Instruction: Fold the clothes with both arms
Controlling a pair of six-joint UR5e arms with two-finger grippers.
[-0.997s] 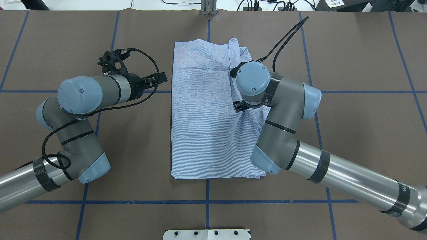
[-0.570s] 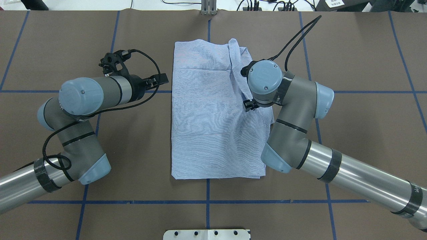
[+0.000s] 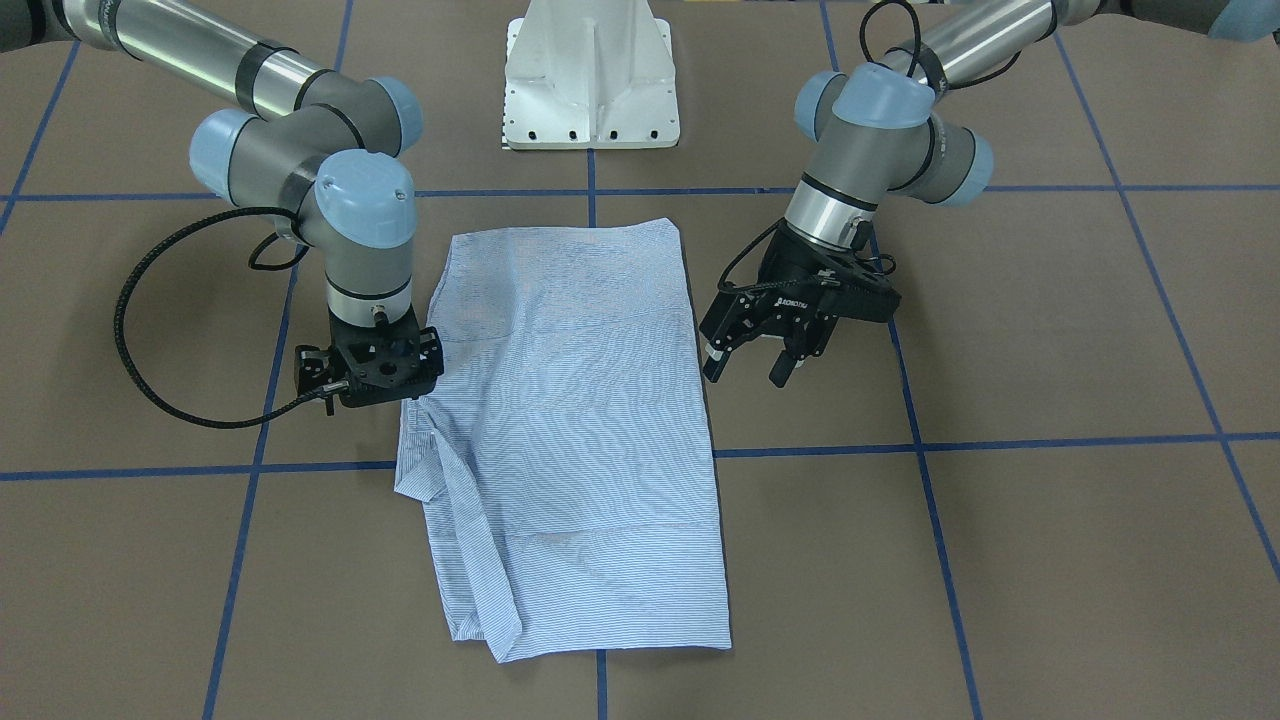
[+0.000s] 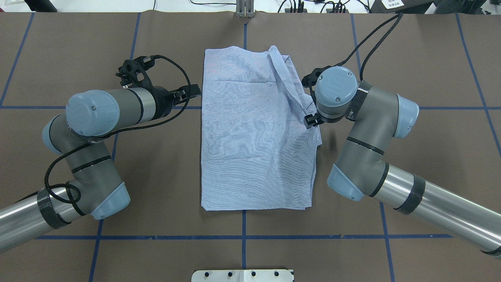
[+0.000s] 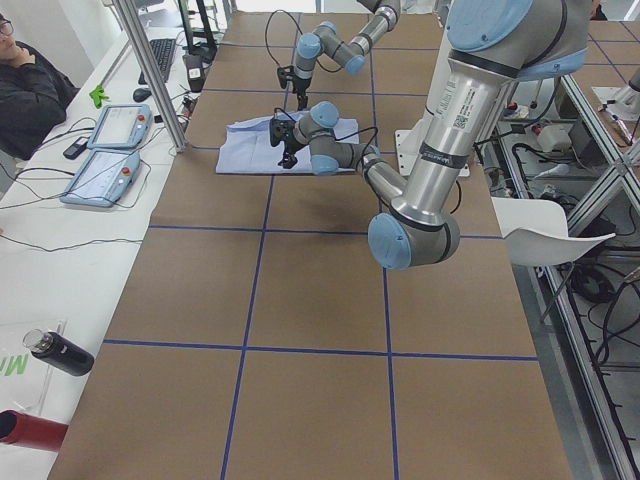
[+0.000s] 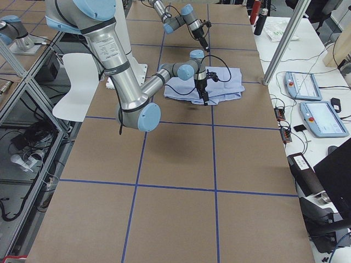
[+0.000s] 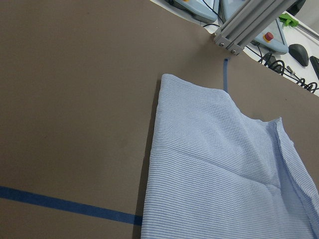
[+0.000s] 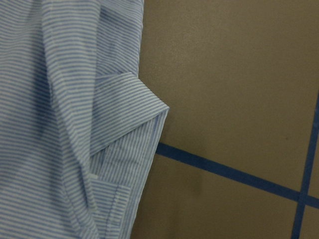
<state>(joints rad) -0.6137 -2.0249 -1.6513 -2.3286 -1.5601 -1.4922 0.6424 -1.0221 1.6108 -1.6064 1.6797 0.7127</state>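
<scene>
1. Nearest, at 6 o'clock of the table, stands the white pedestal base.
2. The striped shirt lies on the table's middle as a folded oblong, its long sides running from 6 to 12 o'clock.
3. At the shirt's 9 o'clock side the left gripper hangs just beside the cloth, apart from it. Its jaws are spread and hold nothing.
4. At the 3 o'clock edge the right gripper points down on the cloth. Its fingertips are hidden under the wrist, but they are spread over the shirt's edge and hold nothing.
5. A narrow folded strip runs from this gripper toward 11 o'clock, up to the shirt's far edge.
6. Farthest, at 12 o'clock, a metal post stands at the table's edge.
</scene>
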